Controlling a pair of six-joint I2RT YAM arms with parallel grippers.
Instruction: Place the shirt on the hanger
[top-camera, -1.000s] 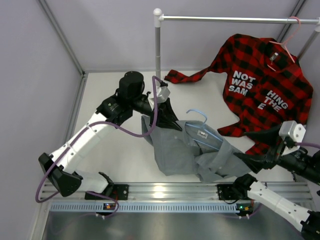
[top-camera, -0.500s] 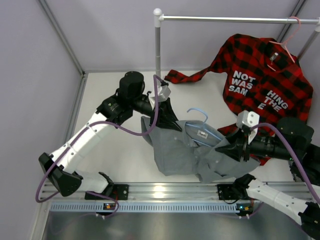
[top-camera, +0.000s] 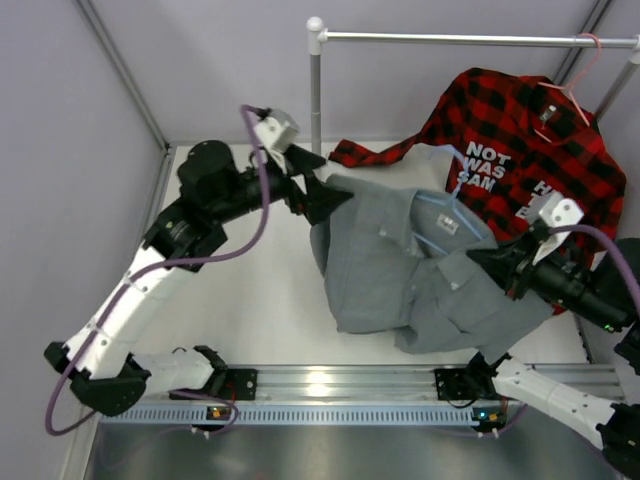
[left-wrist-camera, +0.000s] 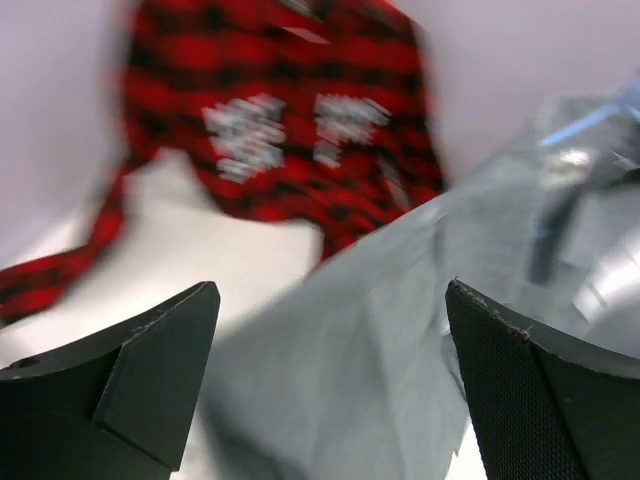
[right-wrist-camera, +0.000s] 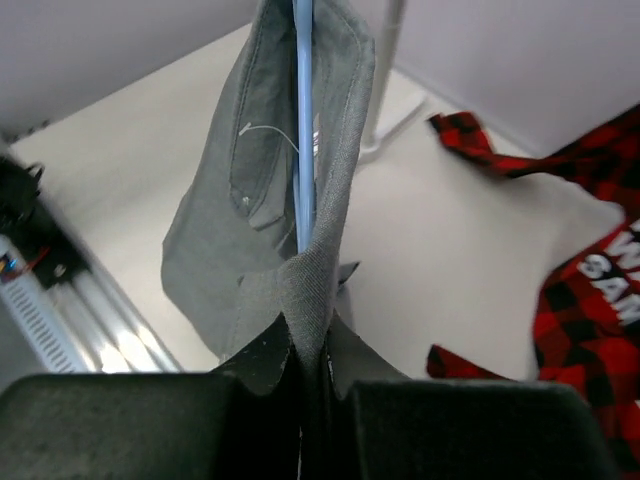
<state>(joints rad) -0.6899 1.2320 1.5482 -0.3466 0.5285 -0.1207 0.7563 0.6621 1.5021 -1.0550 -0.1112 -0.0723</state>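
The grey-green shirt hangs draped over the light-blue hanger, whose hook points toward the plaid shirt. My right gripper is shut on the shirt's shoulder cloth, and the blue hanger wire runs down into the same fold. My left gripper stands open at the shirt's upper left edge and holds nothing. In the left wrist view its fingers are spread wide, and the grey shirt lies blurred beyond them.
A red-and-black plaid shirt on a pink hanger hangs at the back right from the rack's rail. The rack's upright pole stands just behind my left gripper. A metal rail runs along the near edge.
My left gripper let go of the shirt, opened wide and drew back up and left. My right gripper shut on the shirt's shoulder and carried shirt and hanger back and to the right.
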